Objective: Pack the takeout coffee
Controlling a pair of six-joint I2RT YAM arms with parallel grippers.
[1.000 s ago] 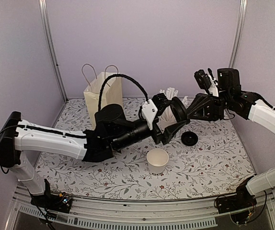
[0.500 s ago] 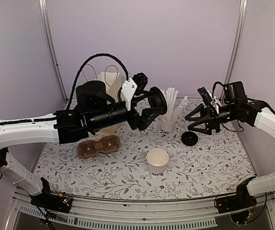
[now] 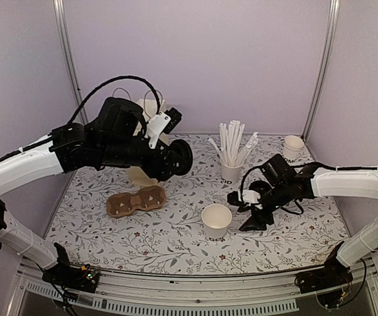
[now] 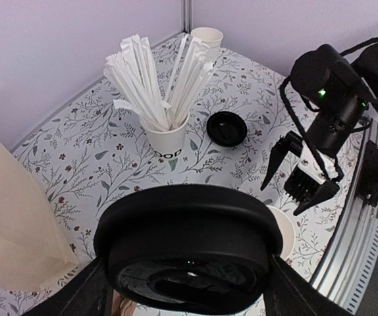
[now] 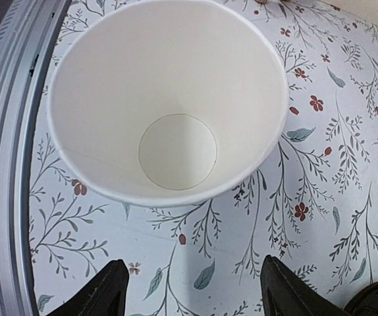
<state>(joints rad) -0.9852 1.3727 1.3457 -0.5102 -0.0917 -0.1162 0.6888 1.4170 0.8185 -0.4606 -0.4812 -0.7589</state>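
Standing open on the desk: the coffee cup, lid off

The takeout coffee cup (image 3: 216, 220) is wide white paper, upright near the middle of the floral desk (image 3: 143, 243). Its mouth is uncovered and its inside plain white; any lettering on its side is too small to make out. The right hand (image 3: 243, 212) sits low just beside it, fingers spread wide, gripping nothing. The left hand (image 3: 176, 160) is raised by the paper bag (image 4: 11, 224), fingers wide around a black round lid (image 4: 189, 257). A second black lid (image 4: 227, 127) lies flat near the cup of straws (image 4: 166, 141).
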